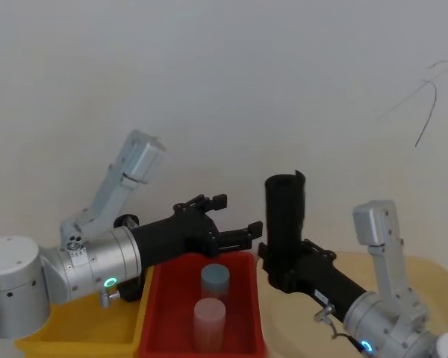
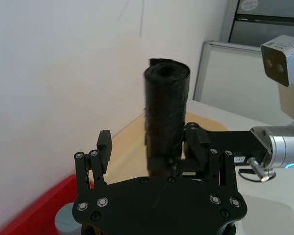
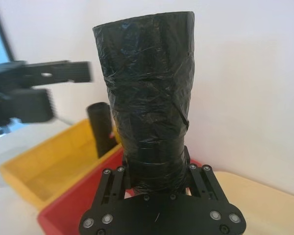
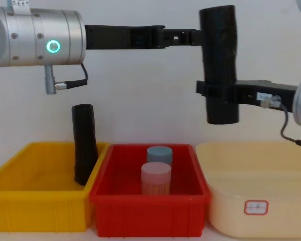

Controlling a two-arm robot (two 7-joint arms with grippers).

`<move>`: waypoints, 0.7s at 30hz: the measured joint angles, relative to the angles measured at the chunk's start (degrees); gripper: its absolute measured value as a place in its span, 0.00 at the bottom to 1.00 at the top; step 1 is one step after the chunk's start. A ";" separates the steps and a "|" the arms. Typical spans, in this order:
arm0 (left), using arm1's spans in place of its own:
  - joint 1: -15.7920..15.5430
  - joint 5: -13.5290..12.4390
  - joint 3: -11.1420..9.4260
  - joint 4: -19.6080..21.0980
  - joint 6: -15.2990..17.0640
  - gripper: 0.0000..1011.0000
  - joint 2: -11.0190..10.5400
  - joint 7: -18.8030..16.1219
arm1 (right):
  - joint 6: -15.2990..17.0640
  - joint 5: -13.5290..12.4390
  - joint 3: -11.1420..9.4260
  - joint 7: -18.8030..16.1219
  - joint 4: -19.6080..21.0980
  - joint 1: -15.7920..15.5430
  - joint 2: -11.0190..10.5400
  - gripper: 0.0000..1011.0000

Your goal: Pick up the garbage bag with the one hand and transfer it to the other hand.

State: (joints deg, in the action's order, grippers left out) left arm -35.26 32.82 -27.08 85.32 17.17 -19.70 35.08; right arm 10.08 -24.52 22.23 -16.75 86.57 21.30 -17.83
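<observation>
Head view: my right gripper (image 1: 281, 262) clamps the garbage bag (image 1: 285, 216) low down, roll upright above beige bin's left edge. My left gripper (image 1: 235, 224) is just beside it, fingers spread, not touching.

Left wrist: left fingers (image 2: 104, 145) apart, bag (image 2: 165, 112) between and beyond them.

Right wrist: bag (image 3: 149, 107) pinched at its base.

Chest: bag (image 4: 219, 63) well above bins; slimmer roll (image 4: 84, 143) leans in yellow bin (image 4: 40, 213).
</observation>
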 joint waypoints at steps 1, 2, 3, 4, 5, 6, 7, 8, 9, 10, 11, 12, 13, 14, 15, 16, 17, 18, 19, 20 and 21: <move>0.09 0.11 0.15 0.04 0.00 0.99 -0.13 -0.12 | 0.05 0.00 -0.22 0.28 0.01 -0.09 0.01 0.52; 0.14 0.17 0.23 0.05 0.00 0.99 -0.20 -0.24 | 0.12 0.00 -0.46 0.55 0.01 -0.23 0.01 0.52; 0.29 0.29 0.50 0.09 0.00 0.99 -0.44 -0.53 | 0.20 0.00 -0.79 0.85 0.02 -0.42 0.00 0.52; 0.35 0.32 0.61 0.10 0.00 0.99 -0.55 -0.63 | 0.43 0.00 -1.28 1.47 0.02 -0.72 -0.04 0.52; 0.42 0.39 0.74 0.11 0.00 0.99 -0.67 -0.82 | 0.53 0.00 -1.58 1.75 0.03 -0.93 -0.07 0.52; 0.53 0.49 0.99 0.11 0.01 0.99 -0.90 -1.15 | 0.63 0.00 -1.81 2.02 0.03 -1.09 -0.09 0.52; 0.61 0.53 1.16 0.10 0.01 0.99 -1.05 -1.33 | 0.73 0.00 -2.02 2.26 0.03 -1.26 -0.11 0.52; 0.67 0.58 1.31 0.10 0.01 0.99 -1.17 -1.57 | 0.98 0.00 -2.44 2.76 0.02 -1.57 -0.17 0.52; 0.73 0.61 1.44 0.10 0.02 0.99 -1.27 -1.77 | 1.18 -0.01 -2.66 3.03 0.02 -1.74 -0.21 0.52; 0.86 0.63 1.75 0.08 0.03 0.99 -1.52 -2.25 | 1.48 -0.01 -3.15 3.61 0.00 -2.12 -0.28 0.52; 0.91 0.63 1.88 0.07 0.03 0.99 -1.61 -2.51 | 1.66 -0.01 -3.35 3.85 -0.01 -2.28 -0.30 0.52; 0.97 0.63 2.02 0.04 0.04 0.99 -1.69 -2.85 | 1.88 -0.01 -3.55 4.16 -0.04 -2.46 -0.34 0.52; 1.08 0.63 2.26 -0.01 0.05 0.99 -1.85 -3.45 | 2.24 -0.02 -3.96 4.60 -0.09 -2.85 -0.41 0.52; 1.16 0.60 2.43 -0.04 0.06 0.99 -1.96 -3.89 | 2.39 -0.03 -4.12 4.82 -0.13 -3.03 -0.44 0.52; 1.21 0.57 2.53 -0.06 0.07 0.99 -2.01 -4.12 | 2.55 -0.03 -4.26 5.01 -0.15 -3.20 -0.46 0.52; 1.27 0.52 2.63 -0.08 0.08 0.99 -2.07 -4.60 | 2.70 -0.03 -4.40 5.21 -0.17 -3.38 -0.48 0.52; 1.39 0.36 2.83 -0.10 0.09 0.99 -2.18 -5.36 | 2.97 -0.03 -4.69 5.64 -0.20 -3.75 -0.52 0.52; 1.47 0.27 2.95 -0.12 0.10 0.99 -2.25 -5.76 | 3.10 -0.03 -4.85 5.82 -0.21 -3.92 -0.54 0.52; 1.53 0.15 3.04 -0.14 0.11 0.99 -2.29 -6.19 | 3.21 -0.03 -5.04 5.99 -0.22 -4.15 -0.56 0.52; 1.58 0.04 3.12 -0.15 0.12 0.99 -2.32 -6.77 | 3.42 -0.03 -5.31 6.30 -0.25 -4.45 -0.59 0.52; 1.71 -0.21 3.31 -0.19 0.13 0.99 -2.39 -7.61 | 3.62 -0.03 -5.55 6.59 -0.27 -4.73 -0.61 0.52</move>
State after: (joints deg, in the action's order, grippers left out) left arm -33.55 32.62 -23.77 85.13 17.30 -22.09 27.46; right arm 13.70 -24.55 16.68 -10.16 86.30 16.57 -18.44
